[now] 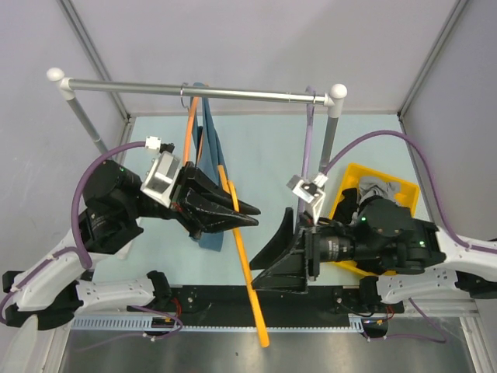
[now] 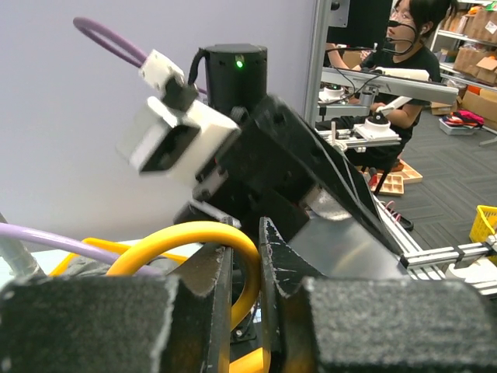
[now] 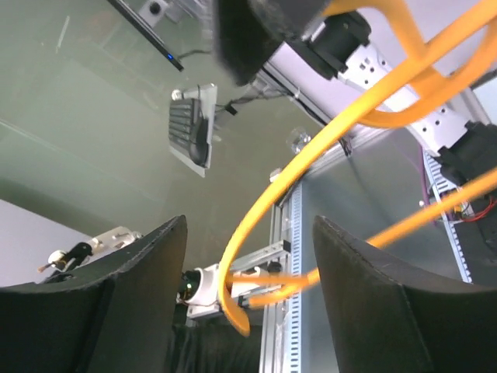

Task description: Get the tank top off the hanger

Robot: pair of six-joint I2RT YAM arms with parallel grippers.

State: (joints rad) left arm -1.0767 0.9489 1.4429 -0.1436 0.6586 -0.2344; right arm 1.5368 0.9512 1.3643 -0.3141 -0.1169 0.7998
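Top external view: the left gripper (image 1: 255,215), jaws nearly closed on the orange hanger (image 1: 250,289), steadies it under the rail (image 1: 233,93) with nothing draped on it, while the right gripper (image 1: 268,260), jaws wide and empty, moves just beside.
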